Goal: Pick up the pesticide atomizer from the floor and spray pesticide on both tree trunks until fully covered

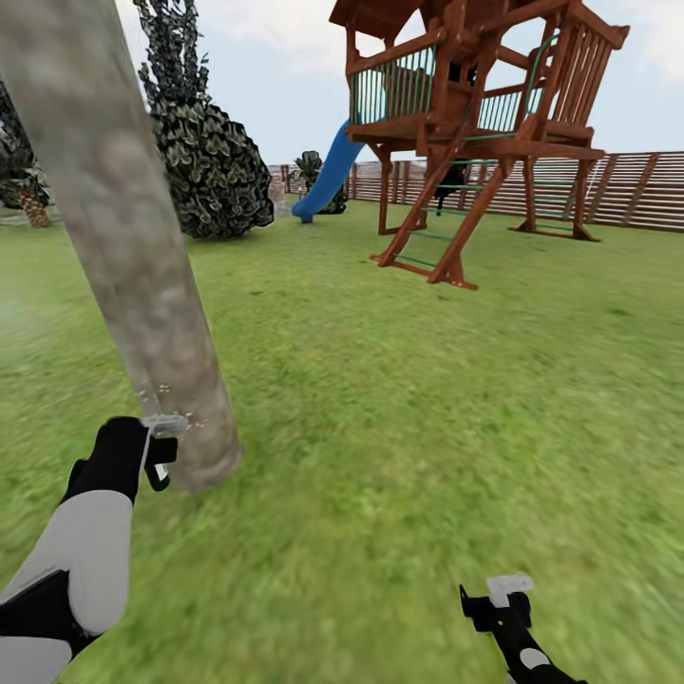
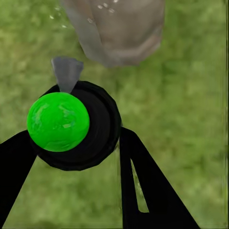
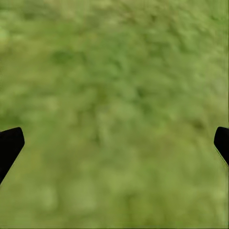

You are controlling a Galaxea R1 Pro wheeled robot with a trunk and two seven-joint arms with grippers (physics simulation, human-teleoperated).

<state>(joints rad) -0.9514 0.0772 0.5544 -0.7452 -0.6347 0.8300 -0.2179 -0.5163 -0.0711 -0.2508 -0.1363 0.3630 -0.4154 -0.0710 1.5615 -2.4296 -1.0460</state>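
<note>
The pesticide atomizer (image 2: 71,124) is a black round body with a bright green cap and a grey nozzle. My left gripper (image 2: 74,138) is shut on it, one black finger on each side. The nozzle points at the base of a thick, mottled grey-brown tree trunk (image 2: 119,33), with a few white droplets in front of the bark. In the head view the left gripper (image 1: 159,464) holds the atomizer (image 1: 164,427) right against the foot of the trunk (image 1: 133,256), which leans up to the top left. My right gripper (image 1: 499,600) hangs open over bare grass (image 3: 114,95), holding nothing.
A wooden play tower (image 1: 465,114) with a blue slide (image 1: 328,180) stands ahead to the right. A brown slat fence (image 1: 627,190) runs behind it. A dark leafy bush (image 1: 214,171) stands behind the trunk. Green lawn (image 1: 427,399) stretches ahead and to the right.
</note>
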